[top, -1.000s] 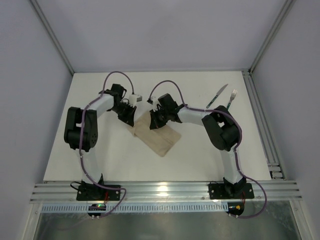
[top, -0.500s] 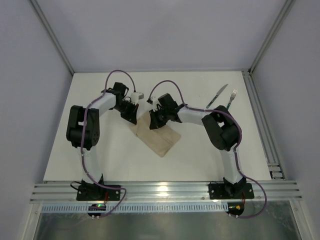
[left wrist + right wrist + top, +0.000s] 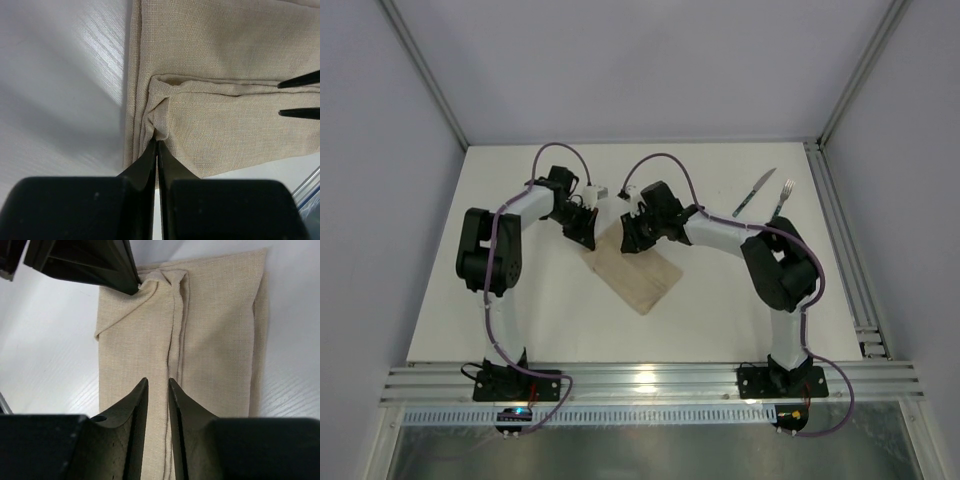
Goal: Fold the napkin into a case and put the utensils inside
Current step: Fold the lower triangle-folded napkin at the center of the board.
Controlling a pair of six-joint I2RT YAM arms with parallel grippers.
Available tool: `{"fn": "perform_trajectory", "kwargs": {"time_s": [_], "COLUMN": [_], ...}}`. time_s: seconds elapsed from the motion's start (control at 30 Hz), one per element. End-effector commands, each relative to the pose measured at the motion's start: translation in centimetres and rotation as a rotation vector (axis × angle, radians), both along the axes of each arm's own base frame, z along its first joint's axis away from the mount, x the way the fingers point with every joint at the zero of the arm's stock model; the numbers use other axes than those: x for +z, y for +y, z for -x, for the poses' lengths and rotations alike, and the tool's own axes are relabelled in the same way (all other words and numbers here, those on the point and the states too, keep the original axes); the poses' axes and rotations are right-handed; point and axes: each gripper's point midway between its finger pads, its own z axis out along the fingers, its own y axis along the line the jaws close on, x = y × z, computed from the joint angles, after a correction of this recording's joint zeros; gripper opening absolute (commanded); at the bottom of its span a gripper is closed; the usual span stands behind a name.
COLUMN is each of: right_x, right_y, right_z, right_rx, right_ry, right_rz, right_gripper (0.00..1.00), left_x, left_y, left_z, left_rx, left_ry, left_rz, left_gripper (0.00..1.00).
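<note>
The beige napkin [image 3: 632, 272] lies folded into a narrow oblong mid-table. It also shows in the left wrist view [image 3: 225, 65] and the right wrist view [image 3: 215, 330]. My left gripper [image 3: 584, 236] [image 3: 158, 141] is shut on a pinched corner of the napkin at its far left end. My right gripper [image 3: 629, 238] [image 3: 157, 381] hovers over the napkin with its jaws narrowly apart, astride a lengthwise fold edge. Its fingertips [image 3: 300, 80] show in the left wrist view. The knife [image 3: 753, 192] and fork [image 3: 782, 198] lie side by side at the far right, apart from the napkin.
A metal rail [image 3: 840, 240] runs along the table's right side. Grey walls close in the back and sides. The left gripper's body [image 3: 85, 262] sits close to the left of the right gripper.
The left gripper has kept the napkin corner nearly in place. The right arm's elbow has swung right and its gripper has edged toward the back over the napkin.
</note>
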Motion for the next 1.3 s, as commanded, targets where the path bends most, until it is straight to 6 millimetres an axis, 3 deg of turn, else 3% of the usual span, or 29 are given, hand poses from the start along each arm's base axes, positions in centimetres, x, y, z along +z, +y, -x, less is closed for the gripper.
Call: {"fn": "perform_trajectory", "kwargs": {"time_s": [0.0,0.47,0.63,0.7,0.87,1.13,1.27], "right_x": [2.7,0.2,-2.4,-3.7,-4.7,-5.4,-4.9], "right_y": [0.6,-1.7,-3.2,-3.9,-5.6,-6.6,-7.0], "right_z": [0.6,9.0,10.6,11.1,10.6,9.3,7.0], "right_rx": [-0.014,0.137,0.135,0.120,0.051,0.073,0.078], "right_ry": [-0.050,-0.054,0.023,0.072,0.151,0.167,0.121], "right_rz": [-0.065,0.069,0.144,0.173,0.152,0.155,0.163], "right_gripper": [0.27,0.14,0.11,0.11,0.08,0.08,0.08], "left_x": [0.3,0.3,0.3,0.8,2.4,5.1,6.4], "left_y": [-0.7,-0.7,-0.6,-0.7,-0.3,-0.1,0.4], "left_z": [-1.2,-1.1,-1.2,-1.3,-1.8,-1.6,-0.9], "left_rx": [0.014,0.038,0.045,0.046,0.057,0.043,0.026], "left_ry": [-0.024,-0.019,-0.022,-0.034,-0.093,-0.139,-0.155], "left_rz": [0.026,0.025,0.020,0.022,0.019,0.030,0.015], "left_gripper": [0.00,0.00,0.00,0.05,0.17,0.22,0.20]}}
